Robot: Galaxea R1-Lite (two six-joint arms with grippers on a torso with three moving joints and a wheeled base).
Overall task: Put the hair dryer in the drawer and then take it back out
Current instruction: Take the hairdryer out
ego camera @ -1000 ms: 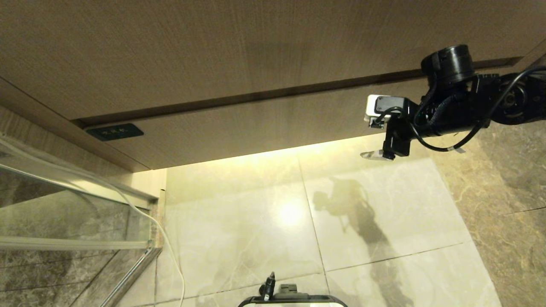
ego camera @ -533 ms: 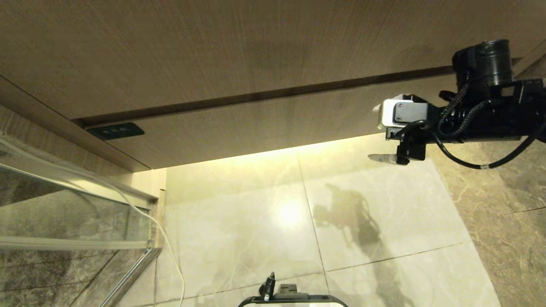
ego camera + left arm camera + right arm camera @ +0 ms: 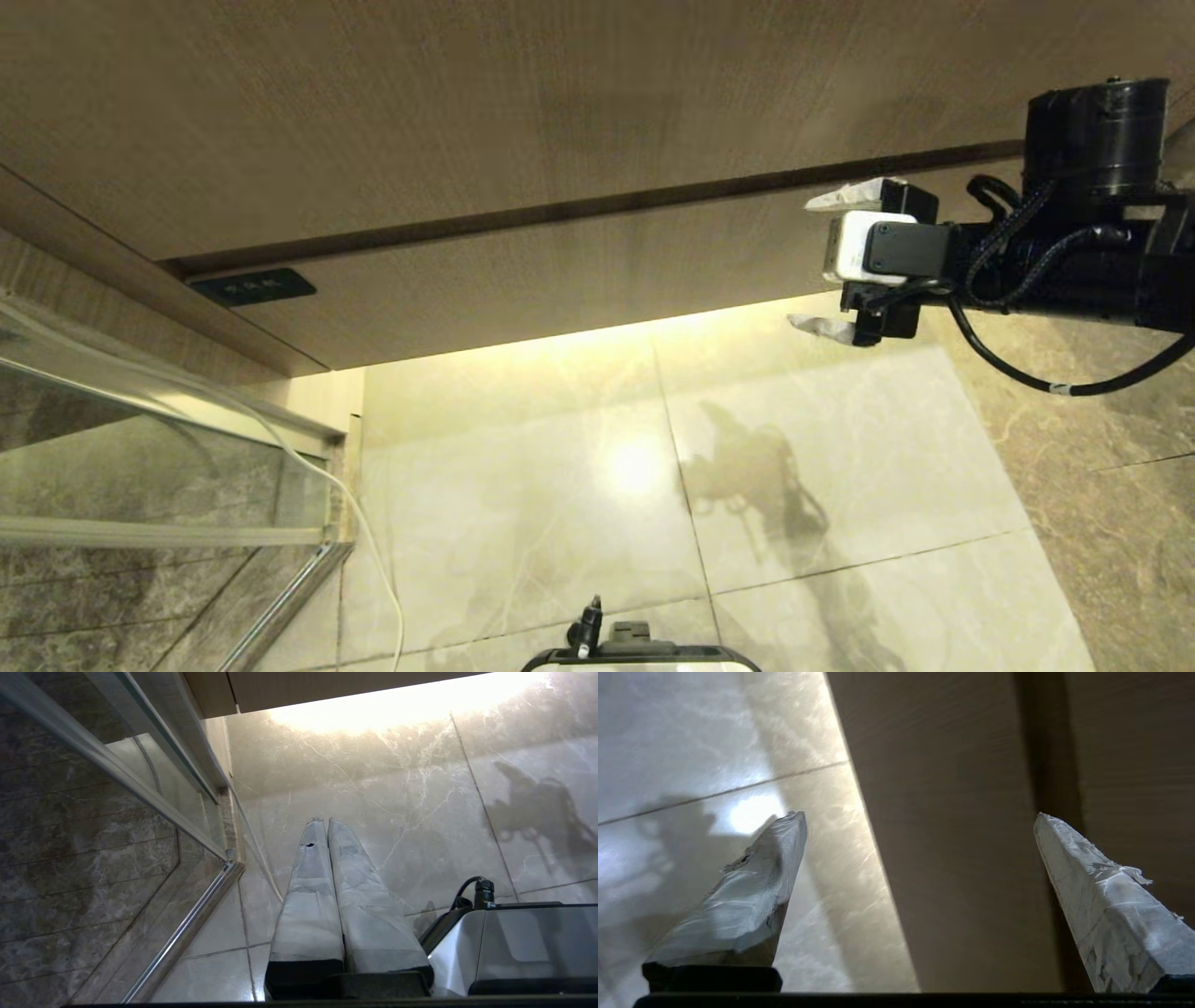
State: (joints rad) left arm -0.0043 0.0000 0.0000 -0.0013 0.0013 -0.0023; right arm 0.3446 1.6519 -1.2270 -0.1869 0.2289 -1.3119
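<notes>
The drawer (image 3: 560,271) is a wide tan wood-grain front with a small dark label plate (image 3: 250,287) at its left end, and it sits flush under the panel above. My right gripper (image 3: 805,261) is open in front of the drawer's right part, one finger near the dark gap above it and the other at its lower edge. In the right wrist view the drawer front (image 3: 952,835) fills the space between the fingers of the right gripper (image 3: 919,817), which hold nothing. My left gripper (image 3: 325,821) is shut and empty, parked over the floor. The hair dryer is out of view.
A glass shower door (image 3: 140,523) with a metal frame stands at the left, and a thin white cord (image 3: 378,569) hangs down beside it. Pale marble floor tiles (image 3: 635,467) lie below the drawer, with darker tiles (image 3: 1102,392) to the right. My base (image 3: 639,658) shows at the bottom edge.
The right arm has shifted right and up a little, and its wrist has rolled. Both fingers now show, one above the other across the drawer front. The gripper stayed open.
</notes>
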